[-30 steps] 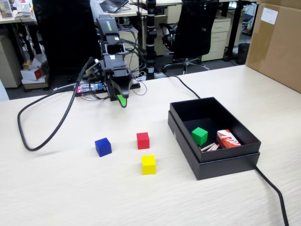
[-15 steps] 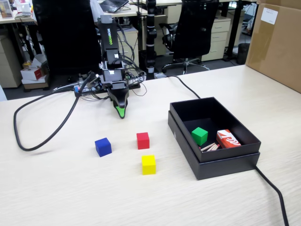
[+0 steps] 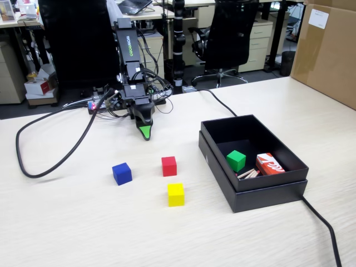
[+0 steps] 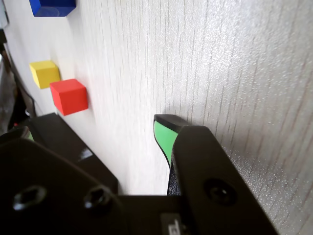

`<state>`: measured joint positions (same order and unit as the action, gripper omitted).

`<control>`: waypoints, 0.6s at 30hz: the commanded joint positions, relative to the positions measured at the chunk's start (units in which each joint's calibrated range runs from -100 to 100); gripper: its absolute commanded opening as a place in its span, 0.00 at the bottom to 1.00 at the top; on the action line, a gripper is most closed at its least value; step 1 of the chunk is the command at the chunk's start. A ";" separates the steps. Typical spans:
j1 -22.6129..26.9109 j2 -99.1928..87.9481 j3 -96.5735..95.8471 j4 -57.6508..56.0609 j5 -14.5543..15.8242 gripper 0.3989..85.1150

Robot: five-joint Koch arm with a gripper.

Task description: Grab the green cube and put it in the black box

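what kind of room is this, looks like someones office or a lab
Most likely a shared office used as a robotics workspace. Black swivel office chairs and a beige drawer cabinet stand behind the pale wood-grain table, and a tall brown cardboard box sits at its right edge.

Blue cube [image 3: 122, 173], red cube [image 3: 169, 166] and yellow cube [image 3: 176, 194] dot the counter [image 3: 83, 222] middle. The box [image 3: 250, 189] blocks the right side. The counter's near edge is bare.

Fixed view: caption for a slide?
Green cube lies inside the black box; gripper rests away, empty.
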<state>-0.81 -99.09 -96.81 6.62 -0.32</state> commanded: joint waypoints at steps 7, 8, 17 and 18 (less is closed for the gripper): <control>-0.05 0.82 -1.02 -1.57 0.00 0.57; 0.05 0.70 -1.02 -1.57 0.00 0.57; 0.00 0.70 -1.02 -1.57 0.05 0.57; 0.00 0.70 -0.93 -1.65 0.00 0.57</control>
<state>-0.81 -98.83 -96.90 6.23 -0.22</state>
